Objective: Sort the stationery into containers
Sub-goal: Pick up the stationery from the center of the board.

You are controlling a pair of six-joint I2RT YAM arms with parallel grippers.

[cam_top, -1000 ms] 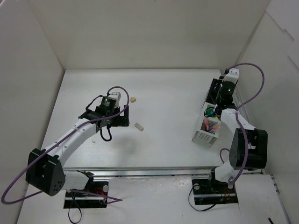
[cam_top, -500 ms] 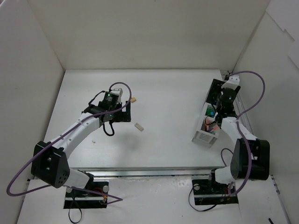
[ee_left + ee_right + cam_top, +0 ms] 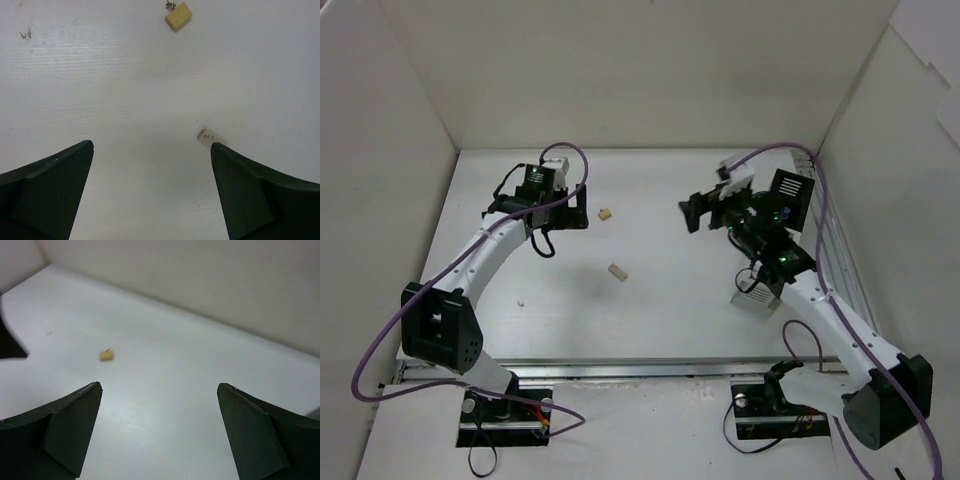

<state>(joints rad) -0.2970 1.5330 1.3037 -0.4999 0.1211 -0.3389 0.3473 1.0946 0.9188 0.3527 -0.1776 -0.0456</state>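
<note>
A tan eraser (image 3: pixel 606 213) lies on the white table toward the back, and it also shows in the left wrist view as the tan eraser (image 3: pixel 178 16) and in the right wrist view as the tan eraser (image 3: pixel 106 355). A white eraser (image 3: pixel 616 270) lies nearer the middle; this white eraser (image 3: pixel 206 135) sits by one fingertip in the left wrist view. My left gripper (image 3: pixel 575 207) (image 3: pixel 151 145) hangs open just left of the tan eraser, holding nothing. My right gripper (image 3: pixel 695 213) (image 3: pixel 159 385) is open and empty, to the right of both erasers. The containers (image 3: pixel 790 188) stand at the right, partly hidden by the right arm.
A tiny white scrap (image 3: pixel 521 298) lies on the table at the left. White walls close in the table at the back and on both sides. The white end section (image 3: pixel 753 298) of the organizer shows below the right arm's forearm.
My right gripper has opened and swung left, from over the organizer out above the table. My left gripper has moved up and back, away from the white eraser.
</note>
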